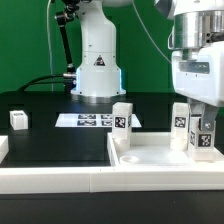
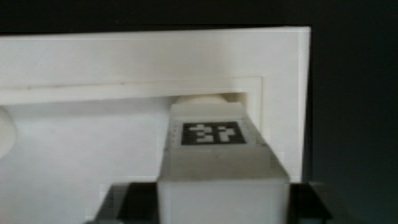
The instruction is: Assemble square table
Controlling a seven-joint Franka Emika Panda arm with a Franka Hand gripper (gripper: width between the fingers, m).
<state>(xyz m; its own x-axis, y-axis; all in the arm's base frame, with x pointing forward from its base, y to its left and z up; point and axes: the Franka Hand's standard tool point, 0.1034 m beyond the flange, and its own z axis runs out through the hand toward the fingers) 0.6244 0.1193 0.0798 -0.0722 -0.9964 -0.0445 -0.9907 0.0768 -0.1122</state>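
Wrist view: the fingers point(image 2: 135, 205) grip a leg point(image 2: 222, 160) at the tabletop point(image 2: 143, 60) corner.

Looks bright and even in the exterior view, with no hard shadows. Nearly washes out the white tabletop point(image 1: 150, 160) against the black bench point(image 1: 60, 140). Goes soft and blurry in the wrist view, leaves the tag on the leg point(image 2: 217, 150) readable, dulls the whites.
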